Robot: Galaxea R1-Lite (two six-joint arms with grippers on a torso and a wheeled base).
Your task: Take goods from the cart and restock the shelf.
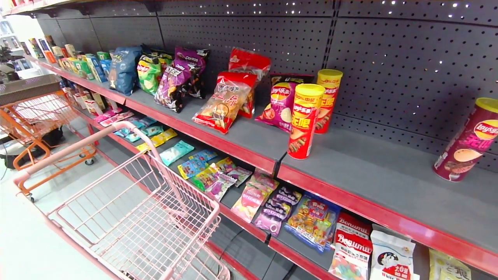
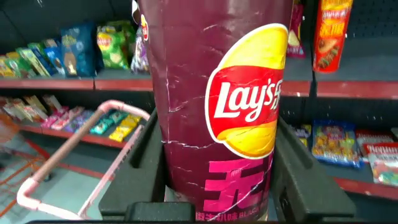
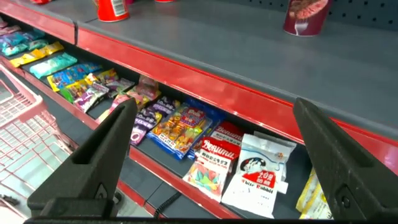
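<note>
**A:** Where's the maroon can (image 2: 186,62)?

**B:** It's clamped upright between the jaws of the left gripper (image 2: 217,134), one on each flank. The grip sits around the middle of the body. It hangs out in the aisle, off the shelf (image 1: 369,167), with the pink cart (image 1: 210,217) handle below and behind it.

**A:** And the other claw?

**B:** The right gripper (image 3: 214,106) is spread wide with nothing in it. It faces the lower tier, just off the candy packets (image 3: 180,127).

**A:** How should the placing go?

**B:** My read is to carry it over the red lip (image 1: 350,202) with height to spare and keep it vertical. Set it down flat on the grey board before letting go. A tall can gripped around the middle will probably tip if the base lands on an edge. The best spot looks like the stretch between the red cans (image 1: 305,120) and the second maroon can (image 1: 465,140), beside its own kind.

**A:** Is anything in the way?

**B:** The red cans stand near the front and a careless sweep could knock them over. The chip bags (image 1: 225,103) lean further along, well clear. The pink cart is parked close against the lower tier on the left arm's side, so the arm has to swing above its rim. The orange cart (image 1: 39,112) sits far down the aisle and doesn't matter here.
</note>
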